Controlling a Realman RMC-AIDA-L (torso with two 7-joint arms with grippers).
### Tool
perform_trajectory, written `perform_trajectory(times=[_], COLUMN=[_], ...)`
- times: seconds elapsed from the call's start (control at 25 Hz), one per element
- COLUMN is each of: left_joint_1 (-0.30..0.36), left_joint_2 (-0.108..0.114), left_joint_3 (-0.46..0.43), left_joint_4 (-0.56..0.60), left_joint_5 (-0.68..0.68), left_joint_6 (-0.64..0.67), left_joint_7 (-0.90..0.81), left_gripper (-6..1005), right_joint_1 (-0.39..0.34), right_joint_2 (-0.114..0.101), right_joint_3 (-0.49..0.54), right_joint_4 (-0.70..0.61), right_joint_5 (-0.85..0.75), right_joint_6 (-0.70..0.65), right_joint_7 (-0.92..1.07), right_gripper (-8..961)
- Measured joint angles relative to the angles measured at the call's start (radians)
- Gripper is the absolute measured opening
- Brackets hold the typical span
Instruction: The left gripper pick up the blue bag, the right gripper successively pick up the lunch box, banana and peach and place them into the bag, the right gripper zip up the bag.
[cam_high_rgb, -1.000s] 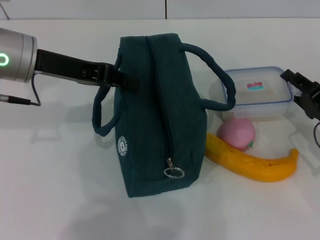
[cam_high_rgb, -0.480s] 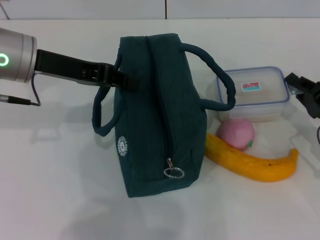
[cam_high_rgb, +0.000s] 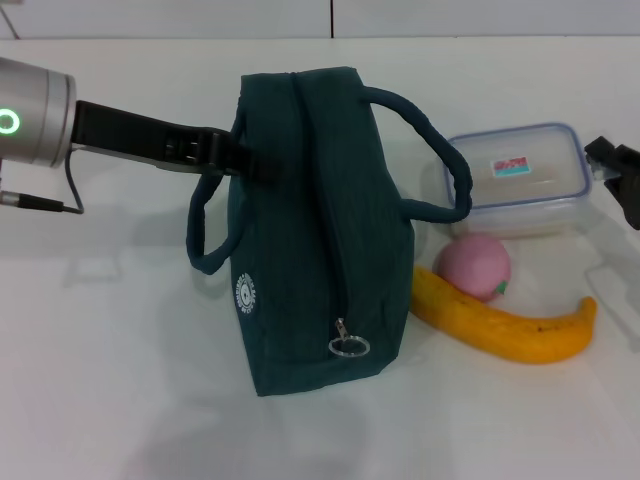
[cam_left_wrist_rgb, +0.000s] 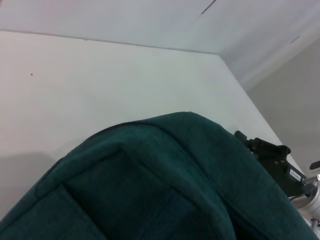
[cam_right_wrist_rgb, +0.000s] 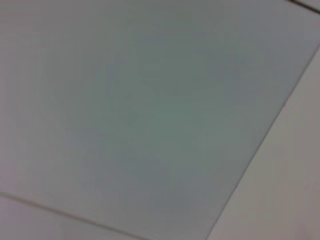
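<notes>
The dark blue-green bag (cam_high_rgb: 310, 220) stands upright mid-table, its zip ring pull (cam_high_rgb: 347, 345) at the near end. My left gripper (cam_high_rgb: 245, 158) is shut on the bag's upper left side by the handle; the left wrist view shows the bag's fabric (cam_left_wrist_rgb: 150, 190) up close. The clear lunch box (cam_high_rgb: 515, 180) with a blue rim sits right of the bag, slightly raised. My right gripper (cam_high_rgb: 608, 170) grips its right edge at the frame's edge. The pink peach (cam_high_rgb: 472, 268) and the yellow banana (cam_high_rgb: 505, 320) lie in front of the box.
The white table (cam_high_rgb: 100, 380) stretches left of and in front of the bag. The bag's right handle (cam_high_rgb: 440, 150) arches over the lunch box's left side. The right wrist view shows only a plain pale surface (cam_right_wrist_rgb: 150, 120).
The lunch box first slid a little left, then moved right and slightly up with my right gripper. The bag, left gripper, peach and banana have not moved.
</notes>
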Motion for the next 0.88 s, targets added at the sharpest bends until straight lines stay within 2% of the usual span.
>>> perform_trajectory(times=[0.2,0.64,0.88], left_joint_1=[-0.005,-0.01,-0.014], left_joint_2=[-0.002,-0.003,-0.003], left_joint_3=[0.0,0.0,0.0], left_joint_4=[0.0,0.0,0.0], left_joint_5=[0.0,-0.001,-0.001], left_joint_6=[0.0,-0.001,-0.003], left_joint_7=[0.0,0.0,0.004], left_gripper=[57,57,57], right_joint_1=[-0.001,-0.004,-0.017], right_joint_2=[0.001,0.001,0.001], right_joint_3=[0.0,0.0,0.0], right_joint_4=[-0.002,-0.006,0.002], right_joint_5=[0.007,0.017,0.08], right_joint_6=[-0.001,-0.002,-0.025], right_joint_7=[0.088,0.309,0.366], right_gripper=[92,99,103])
